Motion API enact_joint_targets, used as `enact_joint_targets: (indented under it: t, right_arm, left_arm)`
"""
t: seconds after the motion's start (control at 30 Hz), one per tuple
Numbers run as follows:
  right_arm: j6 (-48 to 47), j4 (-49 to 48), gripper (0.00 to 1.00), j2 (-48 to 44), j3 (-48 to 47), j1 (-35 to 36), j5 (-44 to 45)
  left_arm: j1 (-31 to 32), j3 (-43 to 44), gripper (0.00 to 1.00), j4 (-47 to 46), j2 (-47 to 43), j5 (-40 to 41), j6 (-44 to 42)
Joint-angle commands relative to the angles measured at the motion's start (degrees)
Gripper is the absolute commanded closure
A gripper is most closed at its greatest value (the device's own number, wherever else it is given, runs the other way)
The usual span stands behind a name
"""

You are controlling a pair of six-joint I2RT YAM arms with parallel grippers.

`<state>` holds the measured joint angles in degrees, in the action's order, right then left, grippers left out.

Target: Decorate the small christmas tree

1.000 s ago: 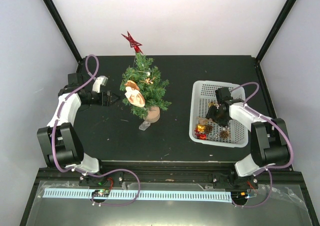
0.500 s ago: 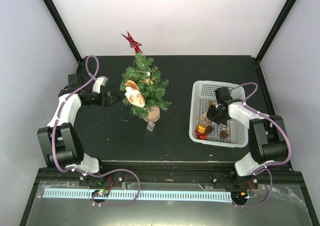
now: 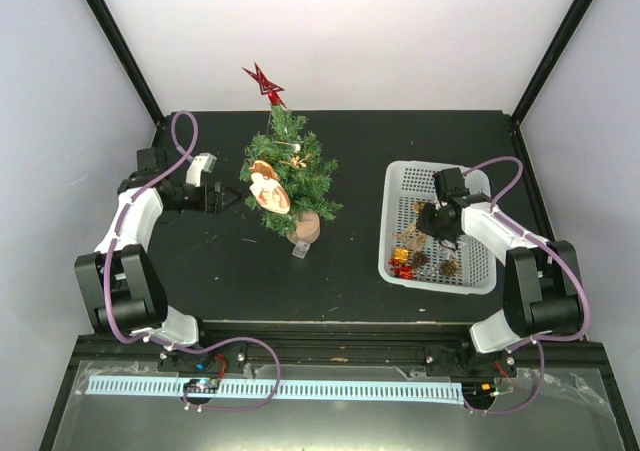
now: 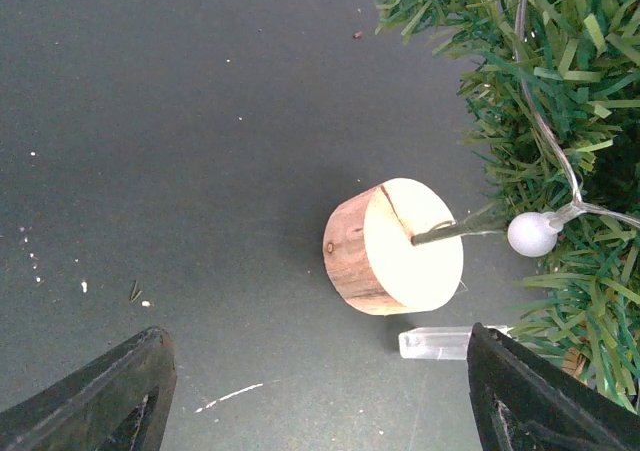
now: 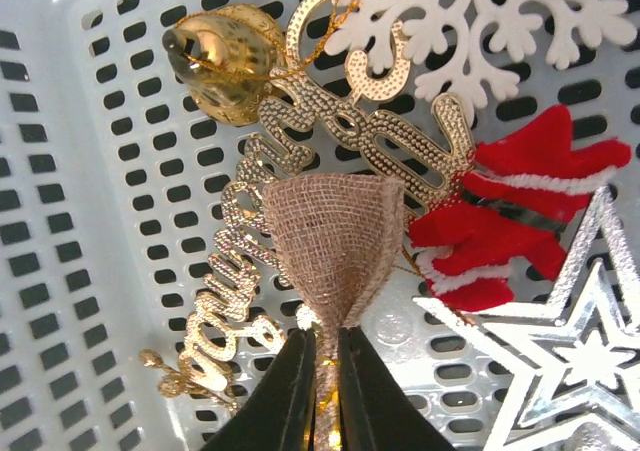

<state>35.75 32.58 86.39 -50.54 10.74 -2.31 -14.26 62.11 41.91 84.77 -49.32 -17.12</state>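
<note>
Right gripper (image 5: 327,376) is down inside the white basket (image 5: 70,201), fingers pressed together on the narrow end of a burlap ornament (image 5: 335,236). Basket contents around it: gold bell (image 5: 220,46) up-left, gold script-word ornament (image 5: 350,121) lying partly under the burlap, white snowflake (image 5: 450,21) at the top, red fabric piece with white trim (image 5: 510,211) to the right, silver star (image 5: 560,341) at lower right. Top view adds a small red item (image 3: 402,263) and a brown pine cone (image 3: 449,267) at the basket's near end. Left gripper (image 4: 315,391) hovers well above the black table (image 3: 220,271), jaws wide apart, nothing in them, facing the tree. The small christmas tree (image 3: 290,171) stands upright on its wooden stump base (image 4: 395,246), left of the basket and well apart from it. It carries a red star (image 3: 263,81) on top, a figure ornament (image 3: 267,188) on its left side, and a wire with a white bulb (image 4: 532,233). A clear plastic piece (image 4: 435,342) lies on the table just beside the stump.
</note>
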Motion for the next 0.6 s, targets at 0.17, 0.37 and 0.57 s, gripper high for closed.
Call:
enact_joint_targets:
  t: [0.17,0.37,0.57]
  right_arm:
    - [-1.5,-0.6,0.99,-1.6,-2.0,-0.5,2.8]
    - [-1.2,2.0,0.70,-0.5,-2.5,-0.5,5.5]
    - [-1.0,0.7,0.65,1.2,-1.6,-1.5,4.9]
  left_arm:
    - [-0.2,0.0,0.20,-0.6,0.2,-2.5,-0.1]
    - [-0.2,-0.2,0.20,-0.7,0.5,-2.9,-0.4]
    - [-0.2,-0.1,0.19,-0.7,0.8,-3.4,-0.1]
